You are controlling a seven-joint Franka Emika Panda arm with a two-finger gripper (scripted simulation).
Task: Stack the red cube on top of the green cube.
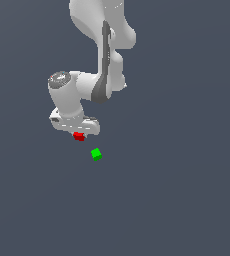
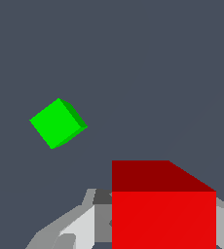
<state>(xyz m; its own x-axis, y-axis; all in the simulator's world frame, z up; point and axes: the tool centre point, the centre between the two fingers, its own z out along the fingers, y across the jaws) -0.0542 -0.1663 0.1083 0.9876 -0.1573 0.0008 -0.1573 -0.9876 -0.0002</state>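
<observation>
A plain, dark slate-blue surface (image 1: 187, 200) fills the exterior view from edge to edge, with no markings, seams or texture to be seen on it. The wrist view shows the same flat, even-toned surface (image 2: 158, 73) across most of the picture. No border or rim of it shows in either view.

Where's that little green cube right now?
In the exterior view the green cube lies by itself on the grey floor near the middle, just below and to that view's right of the red cube under the pincer.
</observation>
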